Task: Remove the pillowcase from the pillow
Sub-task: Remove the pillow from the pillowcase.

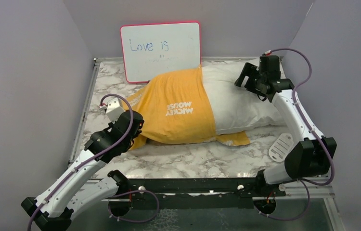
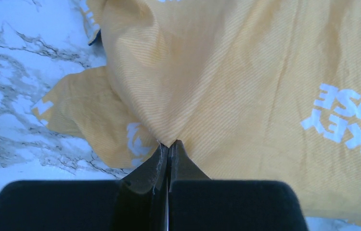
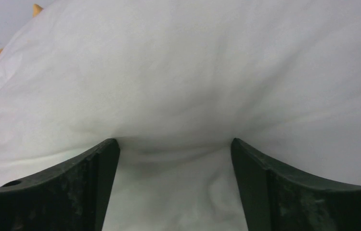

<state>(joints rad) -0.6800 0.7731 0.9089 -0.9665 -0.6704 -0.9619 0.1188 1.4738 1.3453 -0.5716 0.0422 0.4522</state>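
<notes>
The pillow [image 1: 243, 103] lies half out of its case [image 1: 176, 108] on the table [image 1: 193, 161].
The left gripper [image 2: 169, 144] pinches a case fold, fingers together; the right gripper [image 3: 174, 144] has its fingers apart, pressed into bare pillow.

A pink-framed whiteboard [image 1: 160, 50] and a white slotted disc [image 1: 280, 147] sit apart on a marble table [image 1: 188, 161].

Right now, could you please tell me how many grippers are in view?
2. The left gripper is shut on the pillowcase at its left end. The right gripper, open, presses against the pillow on its bare right part. None seems hidden.
</notes>
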